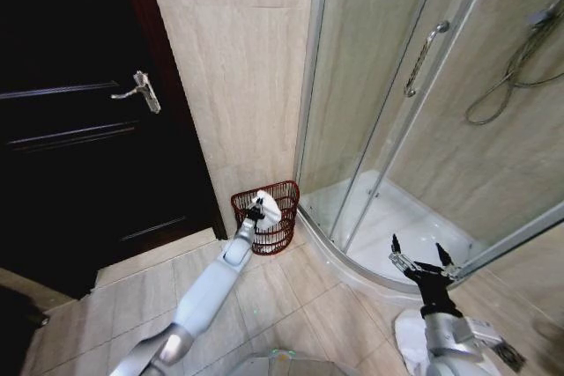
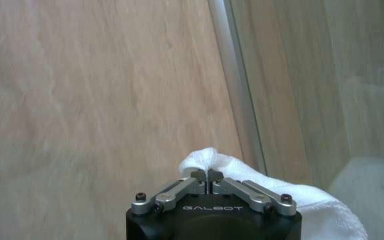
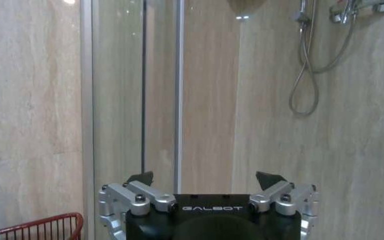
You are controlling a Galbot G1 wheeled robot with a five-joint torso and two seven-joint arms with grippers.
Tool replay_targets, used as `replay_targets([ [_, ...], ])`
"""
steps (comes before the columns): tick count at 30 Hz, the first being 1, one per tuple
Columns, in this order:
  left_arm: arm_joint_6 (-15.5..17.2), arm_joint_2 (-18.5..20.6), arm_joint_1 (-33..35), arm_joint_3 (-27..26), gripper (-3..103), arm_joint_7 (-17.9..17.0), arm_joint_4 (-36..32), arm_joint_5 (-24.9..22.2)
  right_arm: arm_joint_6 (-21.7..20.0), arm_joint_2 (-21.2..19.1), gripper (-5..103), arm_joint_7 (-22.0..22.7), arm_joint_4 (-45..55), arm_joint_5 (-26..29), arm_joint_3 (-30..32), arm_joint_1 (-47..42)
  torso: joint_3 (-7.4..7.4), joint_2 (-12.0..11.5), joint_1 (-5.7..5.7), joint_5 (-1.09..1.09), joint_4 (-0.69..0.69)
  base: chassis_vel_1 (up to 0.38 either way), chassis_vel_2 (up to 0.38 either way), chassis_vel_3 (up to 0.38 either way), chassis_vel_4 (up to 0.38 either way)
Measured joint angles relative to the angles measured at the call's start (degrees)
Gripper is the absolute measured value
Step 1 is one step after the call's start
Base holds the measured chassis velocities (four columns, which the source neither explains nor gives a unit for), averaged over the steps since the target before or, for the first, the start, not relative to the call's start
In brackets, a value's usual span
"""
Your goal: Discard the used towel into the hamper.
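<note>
Towel [image 1: 268, 209], white crumpled terry cloth, is clamped in the left gripper [image 1: 256, 211] above the dark red wire hamper [image 1: 282, 220]; a move further forward and right is judged next. Right gripper [image 1: 421, 263] is parked spread by the glass shower enclosure [image 1: 388, 112].

The towel [image 1: 268, 210] hides part of the hamper's [image 1: 280, 217] rim.

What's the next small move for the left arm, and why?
Probably move the left gripper further forward and right. It is shut on the white towel, which needs to be right over the red wire hamper before releasing can drop it in. The right gripper sits open by the shower.
</note>
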Motion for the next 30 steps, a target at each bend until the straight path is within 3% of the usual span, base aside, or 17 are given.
replay_targets([
  [8,0.0,-0.4,-7.5,2.4,0,1.1,2.7,-2.3,0.8,0.0,100,-0.4,-0.1,0.0,0.4,-0.6,0.00,0.0,0.00,0.01,0.00,0.000,0.000,0.000,0.000],
  [13,-1.5,-1.5,-10.6,3.4,0,4.4,6.3,-4.4,1.3,0.0,100,-0.5,0.0,0.2,0.5,-1.0,0.00,0.0,0.00,0.01,0.00,0.000,0.000,0.000,0.000],
  [22,-0.5,-2.4,-10.2,6.3,0,8.0,8.3,-11.4,1.5,0.0,100,-0.7,1.1,0.1,0.5,-1.3,0.00,0.0,0.00,0.00,0.01,0.000,0.000,0.000,0.000],
  [30,0.1,-2.7,-9.3,6.9,0,9.9,7.7,-13.9,1.5,0.0,100,-0.7,1.3,-0.2,0.4,-1.2,-0.01,0.0,0.00,0.00,0.01,0.000,0.000,0.000,0.000],
])
